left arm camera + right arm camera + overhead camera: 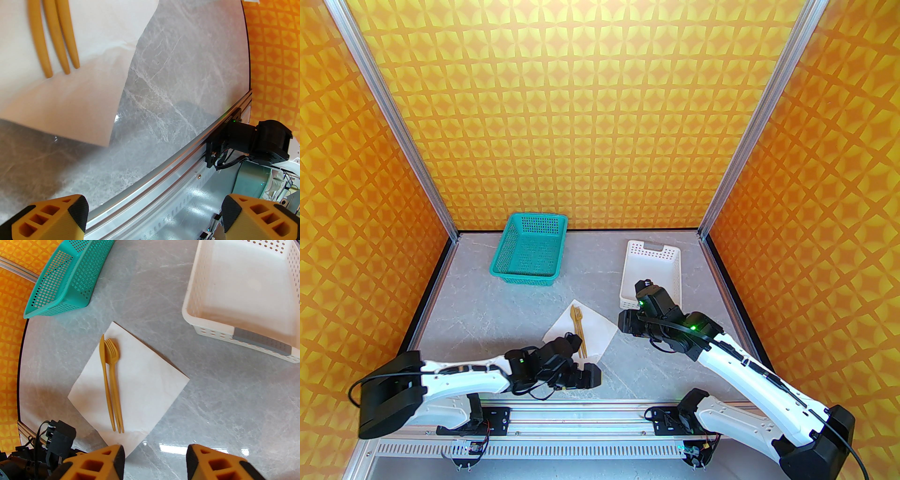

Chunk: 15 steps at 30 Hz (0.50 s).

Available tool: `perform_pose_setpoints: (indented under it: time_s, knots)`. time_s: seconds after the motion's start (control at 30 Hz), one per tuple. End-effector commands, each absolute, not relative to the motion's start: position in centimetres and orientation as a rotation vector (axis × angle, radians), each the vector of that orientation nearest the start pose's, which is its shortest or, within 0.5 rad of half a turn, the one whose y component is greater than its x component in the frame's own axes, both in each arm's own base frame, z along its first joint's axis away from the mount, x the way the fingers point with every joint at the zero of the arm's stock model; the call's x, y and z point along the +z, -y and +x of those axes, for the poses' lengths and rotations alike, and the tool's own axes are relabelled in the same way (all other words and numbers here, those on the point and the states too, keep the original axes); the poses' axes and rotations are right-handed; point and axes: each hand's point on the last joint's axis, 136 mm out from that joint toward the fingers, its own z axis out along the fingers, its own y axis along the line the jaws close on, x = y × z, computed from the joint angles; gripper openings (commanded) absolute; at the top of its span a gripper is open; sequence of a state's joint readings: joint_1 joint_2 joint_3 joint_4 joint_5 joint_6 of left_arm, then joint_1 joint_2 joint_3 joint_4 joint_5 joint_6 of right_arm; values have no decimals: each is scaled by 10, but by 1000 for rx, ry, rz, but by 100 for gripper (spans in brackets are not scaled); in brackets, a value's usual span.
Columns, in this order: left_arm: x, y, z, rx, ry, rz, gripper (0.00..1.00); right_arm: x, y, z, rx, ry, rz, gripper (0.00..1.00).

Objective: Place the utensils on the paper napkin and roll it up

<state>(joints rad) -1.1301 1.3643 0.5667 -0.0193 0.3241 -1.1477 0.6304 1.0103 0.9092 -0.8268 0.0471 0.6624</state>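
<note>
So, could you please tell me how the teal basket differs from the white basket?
The teal basket is fine mesh all over; the white basket has round holes in its walls only. The teal basket sits far left, the white basket far right. Both are rectangular, upright and look empty.

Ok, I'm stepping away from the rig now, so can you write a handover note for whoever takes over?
Left gripper: wide open, empty, near the corner of the thin white square paper napkin closest to the arms.
Right gripper: open, empty, hovering by the napkin's right edge.
Small tan wood-coloured utensils: side by side on the napkin, handles toward the arms.
Teal mesh basket and white perforated plastic basket: empty, at the far side.
Done: utensils placed on the napkin.
Left: roll it up; the napkin lies unrolled.
</note>
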Motion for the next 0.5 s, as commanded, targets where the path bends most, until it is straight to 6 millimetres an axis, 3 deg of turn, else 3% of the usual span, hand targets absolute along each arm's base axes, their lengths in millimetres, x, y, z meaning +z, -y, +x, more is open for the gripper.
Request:
perform_pose_setpoints:
  time_s: [0.0,0.27,0.47]
  knots:
    - [71,345,98,-1291,-2857,202,99,180,-147,226,432,-2554,100,49]
    - [61,363,97,-1341,-2910,258,99,176,-143,222,416,-2569,105,49]
    - [61,358,113,-1328,-2896,212,99,170,-141,217,411,-2587,110,49]
